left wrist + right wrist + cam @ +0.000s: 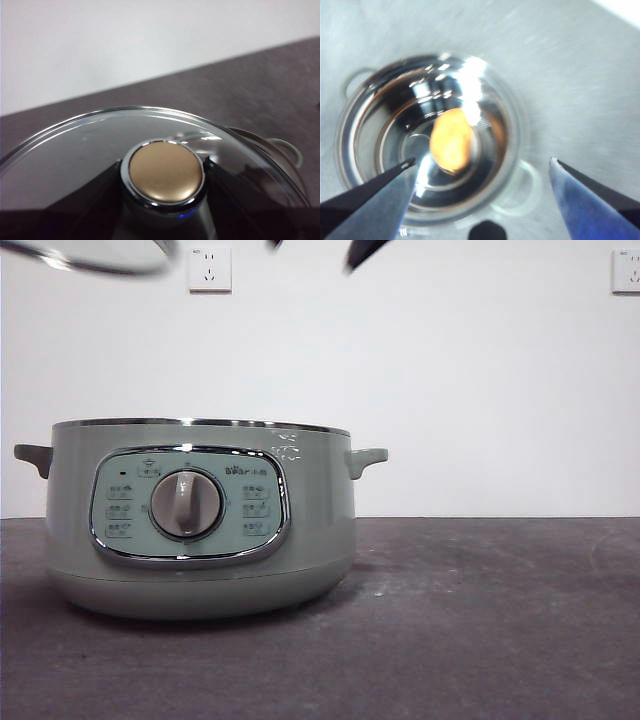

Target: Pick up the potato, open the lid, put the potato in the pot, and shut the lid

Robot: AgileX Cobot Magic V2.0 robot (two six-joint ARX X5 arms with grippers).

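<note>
The pale green pot [200, 530] stands uncovered on the dark table at the left. In the right wrist view, the orange-brown potato [451, 140] lies on the shiny bottom inside the pot [350, 150]. My right gripper [482, 160] hangs open above it, holding nothing; in the front view it is only a black tip [365, 252] at the top edge. My left gripper [165, 172] is shut on the tan, chrome-ringed knob [166, 171] of the glass lid [75, 150]. The lid [100, 258] is held high above the pot's left side.
A white wall with two sockets [210, 268] stands behind the table. The dark table [500, 620] stretches to the right of the pot. One pot handle [368, 460] sticks out on its right side.
</note>
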